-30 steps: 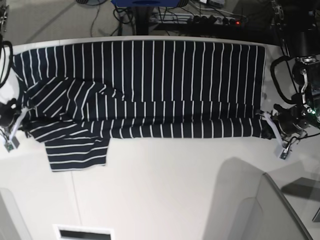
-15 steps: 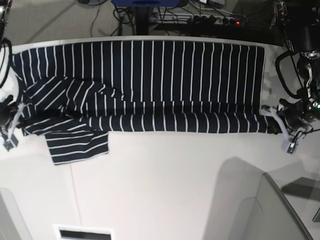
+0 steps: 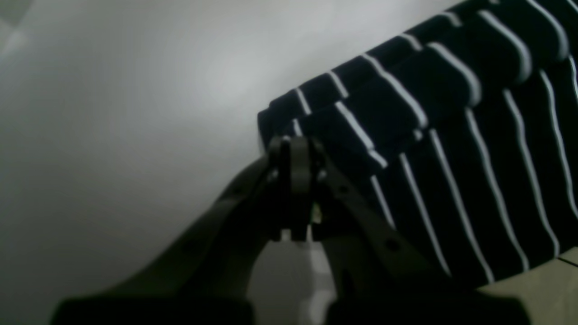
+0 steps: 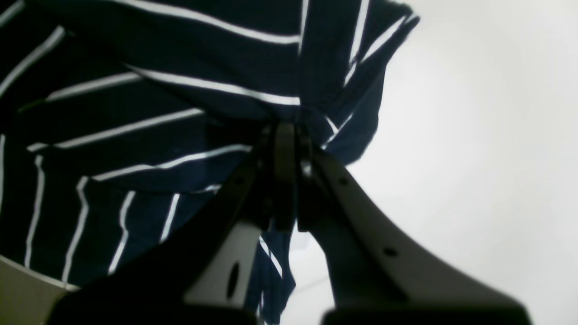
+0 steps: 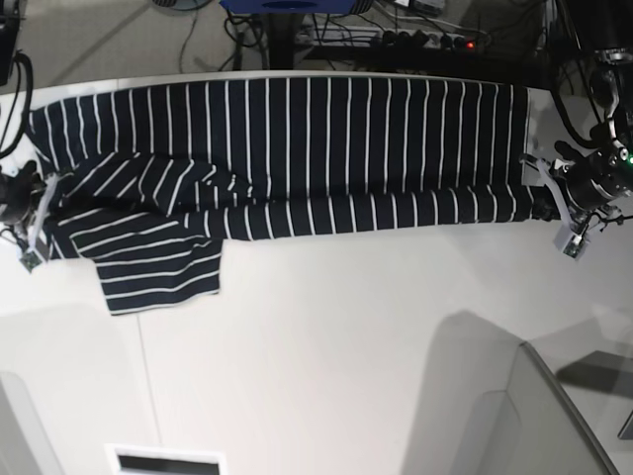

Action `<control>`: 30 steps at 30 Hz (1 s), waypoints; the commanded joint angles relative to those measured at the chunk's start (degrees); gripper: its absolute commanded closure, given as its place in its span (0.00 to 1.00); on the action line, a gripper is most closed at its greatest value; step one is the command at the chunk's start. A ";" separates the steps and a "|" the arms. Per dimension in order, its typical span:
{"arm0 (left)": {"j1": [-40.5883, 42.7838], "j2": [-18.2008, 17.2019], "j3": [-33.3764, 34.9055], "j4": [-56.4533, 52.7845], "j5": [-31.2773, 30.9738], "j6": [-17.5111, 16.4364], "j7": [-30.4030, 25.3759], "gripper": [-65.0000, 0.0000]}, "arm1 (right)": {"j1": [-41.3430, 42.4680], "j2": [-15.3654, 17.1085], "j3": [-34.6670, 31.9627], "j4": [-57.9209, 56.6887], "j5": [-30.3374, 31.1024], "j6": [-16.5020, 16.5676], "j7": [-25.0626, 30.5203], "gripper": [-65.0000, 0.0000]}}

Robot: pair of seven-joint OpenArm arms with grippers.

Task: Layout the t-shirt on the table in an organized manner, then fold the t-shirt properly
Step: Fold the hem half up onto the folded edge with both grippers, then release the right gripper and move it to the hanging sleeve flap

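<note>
Dark plastic on both tools, and both are clamped tight on cloth: the left tool [image 3: 295,149] pinches a folded corner of the t-shirt [image 5: 297,148], the right tool [image 4: 284,135] bites a bunched bit at the shirt's other end. Shirt's stretched long across the far side of the white surface [image 5: 346,366], one sleeve flopping toward the near edge.

We cannot see the t-shirt's [image 5: 297,148] neck label. In both wrist views the cloth runs past the frame edges, blurred close up. The table's [image 5: 326,366] near edge is cut off by the frame.
</note>
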 commanded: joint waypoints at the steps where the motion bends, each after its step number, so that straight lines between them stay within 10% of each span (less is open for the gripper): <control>1: 0.40 -1.03 -0.51 1.81 -0.31 0.14 -0.80 1.00 | 0.12 0.19 1.62 1.63 0.25 0.08 0.53 1.00; 30: 3.12 -0.42 0.10 0.75 6.28 0.14 -3.96 1.00 | -4.98 -3.42 6.28 5.06 -0.10 0.08 -3.17 0.99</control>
